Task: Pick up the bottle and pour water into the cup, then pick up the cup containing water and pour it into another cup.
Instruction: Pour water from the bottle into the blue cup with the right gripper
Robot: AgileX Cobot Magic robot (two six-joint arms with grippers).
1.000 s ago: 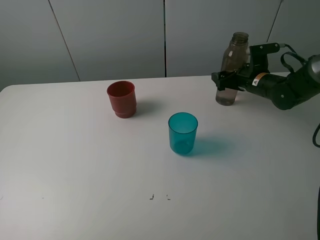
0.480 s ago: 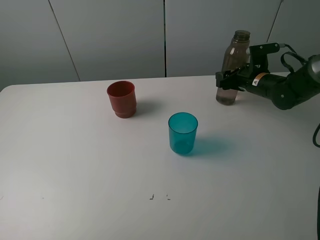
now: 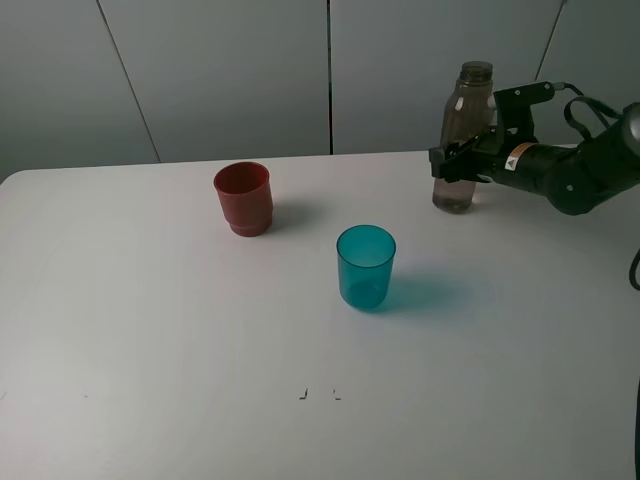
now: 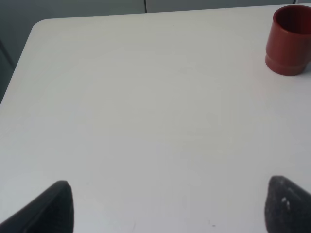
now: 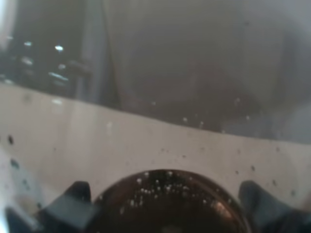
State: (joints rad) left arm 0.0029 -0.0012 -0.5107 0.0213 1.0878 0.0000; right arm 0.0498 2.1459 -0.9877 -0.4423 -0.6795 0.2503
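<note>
The smoky grey-brown bottle (image 3: 462, 140) stands upright at the table's back right, holding some water. My right gripper (image 3: 452, 160) is shut on its lower body from the right. In the right wrist view the bottle (image 5: 194, 97) fills the frame, pressed close between the fingertips (image 5: 68, 196). The teal translucent cup (image 3: 365, 266) stands mid-table, empty. The dark red cup (image 3: 243, 198) stands to its back left and shows in the left wrist view (image 4: 290, 39). My left gripper (image 4: 167, 208) is open and empty over bare table, out of the exterior view.
The white table (image 3: 150, 330) runs back to a grey panel wall (image 3: 220, 70). Its left corner and edge (image 4: 29, 43) show in the left wrist view. Small dark marks (image 3: 303, 394) lie near the table's front.
My right gripper's fingers have closed in on the bottle. The bottle, slightly tilted before, now stands straighter. The cups have not moved.
</note>
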